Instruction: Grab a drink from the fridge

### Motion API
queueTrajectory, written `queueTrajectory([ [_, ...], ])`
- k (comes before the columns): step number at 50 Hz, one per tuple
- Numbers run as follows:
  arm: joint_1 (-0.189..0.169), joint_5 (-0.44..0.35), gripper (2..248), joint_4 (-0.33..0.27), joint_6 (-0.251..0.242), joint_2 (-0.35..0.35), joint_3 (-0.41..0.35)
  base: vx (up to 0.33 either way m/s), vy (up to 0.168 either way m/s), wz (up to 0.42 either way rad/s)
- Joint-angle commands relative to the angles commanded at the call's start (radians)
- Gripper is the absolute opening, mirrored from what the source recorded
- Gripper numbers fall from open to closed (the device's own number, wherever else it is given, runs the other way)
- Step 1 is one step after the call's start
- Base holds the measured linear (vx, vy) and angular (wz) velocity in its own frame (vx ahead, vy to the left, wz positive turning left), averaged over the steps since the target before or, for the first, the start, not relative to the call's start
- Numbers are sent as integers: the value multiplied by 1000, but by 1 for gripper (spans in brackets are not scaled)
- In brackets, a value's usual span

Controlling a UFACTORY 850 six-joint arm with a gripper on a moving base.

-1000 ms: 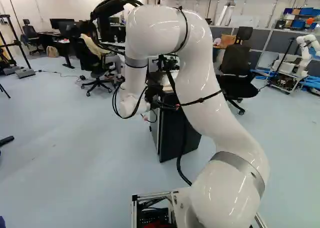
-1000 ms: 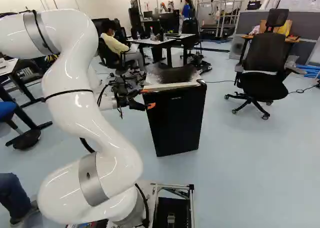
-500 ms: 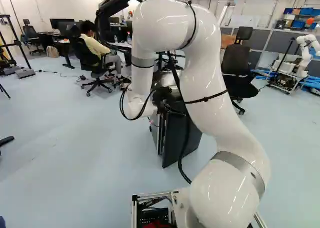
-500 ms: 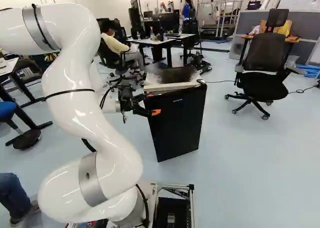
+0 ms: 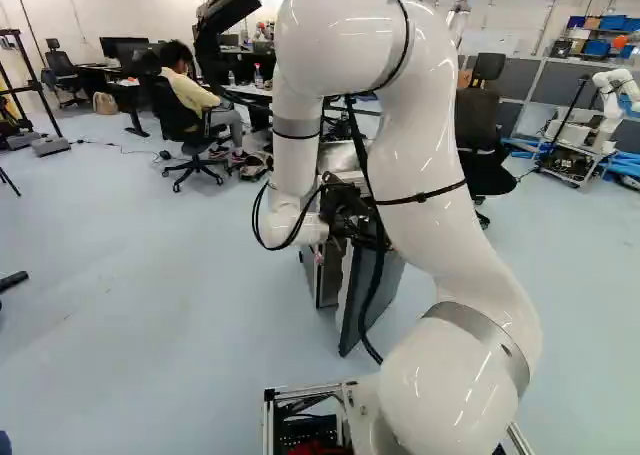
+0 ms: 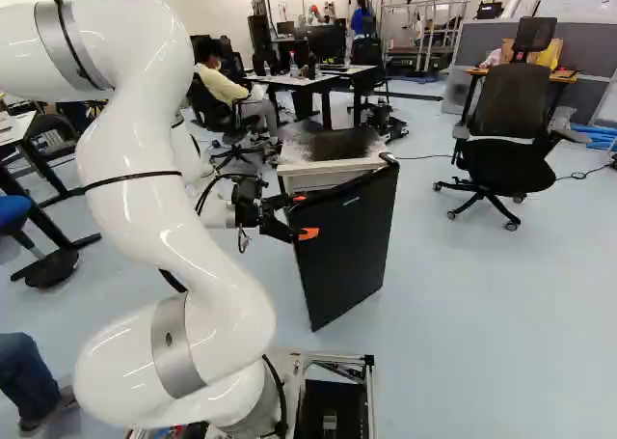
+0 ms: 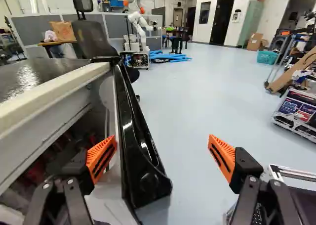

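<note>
Your gripper [image 6: 304, 215] is beside the fridge [image 7: 54, 94], its jaws released and spread wide, with one finger [image 7: 102, 157] on the inner side of the fridge's part-open door [image 6: 347, 246] and the other out past its outer face. Dim reddish shapes [image 7: 37, 173] show inside the fridge, but you cannot tell whether any is a drink. In the right base view, a black chair [image 6: 506, 106] stands right of the fridge, apart from it
</note>
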State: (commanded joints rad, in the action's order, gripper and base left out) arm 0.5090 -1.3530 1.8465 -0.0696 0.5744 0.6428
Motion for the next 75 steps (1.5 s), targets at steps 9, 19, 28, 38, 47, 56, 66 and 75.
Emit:
queueTrajectory([
  [9, -9, 0, 247, 44, 0, -10, -41, 0, 0, 0],
  [19, -21, 0, 247, 94, 0, -17, -84, 0, 0, 0],
  [28, -40, 0, 247, 133, 0, -19, -114, 0, 0, 0],
  [38, -94, -2, 247, 152, 0, -19, -120, 0, 0, 0],
  [47, -167, -13, 247, 167, 0, -19, -100, 0, 0, 0],
  [56, -245, -33, 247, 184, 0, -19, -70, 0, 0, 0],
  [66, -333, -39, 247, 195, 0, -17, -27, 0, 0, 0],
  [75, -407, -39, 247, 195, 0, -12, 13, 0, 0, 0],
])
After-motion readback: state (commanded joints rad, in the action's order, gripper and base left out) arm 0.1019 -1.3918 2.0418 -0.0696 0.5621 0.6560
